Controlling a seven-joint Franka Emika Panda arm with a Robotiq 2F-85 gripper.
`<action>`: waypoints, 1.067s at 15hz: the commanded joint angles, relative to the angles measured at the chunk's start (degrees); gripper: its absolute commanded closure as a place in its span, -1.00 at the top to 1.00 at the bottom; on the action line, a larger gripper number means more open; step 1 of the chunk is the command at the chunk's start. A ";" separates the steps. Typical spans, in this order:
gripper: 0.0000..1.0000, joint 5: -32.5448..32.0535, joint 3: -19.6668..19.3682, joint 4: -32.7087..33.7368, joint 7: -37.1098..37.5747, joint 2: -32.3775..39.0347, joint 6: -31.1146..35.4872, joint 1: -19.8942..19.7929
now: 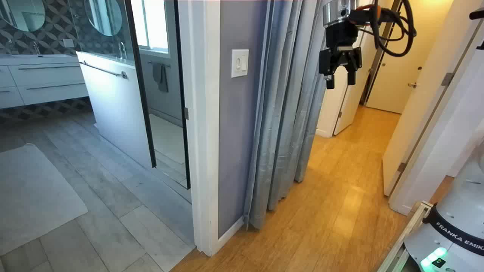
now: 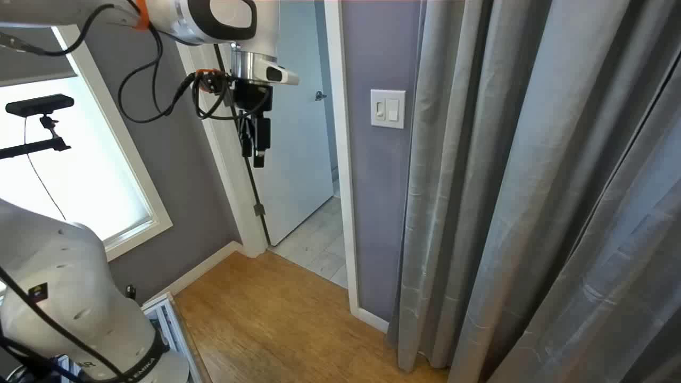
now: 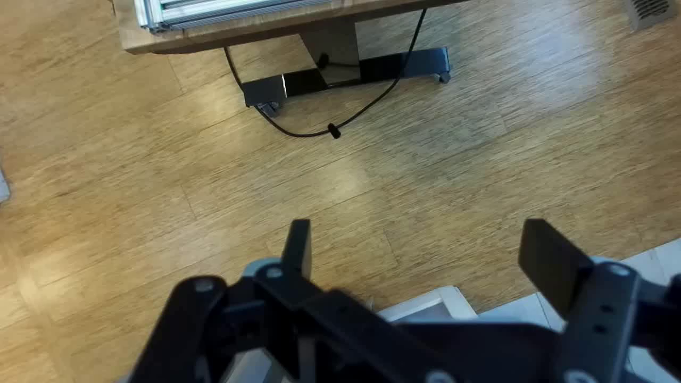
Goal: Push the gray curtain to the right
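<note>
The gray curtain [image 1: 283, 113] hangs floor-length in vertical pleats beside the flat gray-lavender wall. In an exterior view it fills the right side as wide gray folds [image 2: 511, 186]. My gripper [image 1: 341, 80] is raised high, pointing down, and overlaps the curtain's right edge in the other exterior view. In an exterior view the gripper [image 2: 253, 158] is well to the left of the curtain, with wall and doorway between, so it is apart from the fabric. In the wrist view the gripper's fingers [image 3: 417, 226] are wide apart with only floor between them. I cannot make out the curtain there.
A switch plate [image 1: 239, 63] is on the wall beside the curtain. A white door frame [image 1: 204, 132] borders the bathroom. An open white door [image 1: 419, 113] stands right. In the wrist view, the wooden stand [image 3: 319, 16] has a black foot and hanging cable [image 3: 303, 134].
</note>
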 commanded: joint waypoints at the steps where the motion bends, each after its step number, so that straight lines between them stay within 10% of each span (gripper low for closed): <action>1: 1.00 -0.14 -0.47 0.13 0.15 0.08 -0.12 0.56; 10: 1.00 -0.14 -0.47 0.13 0.15 0.07 -0.12 0.56; 16: 1.00 -3.30 -4.09 7.65 4.18 3.97 15.23 -4.06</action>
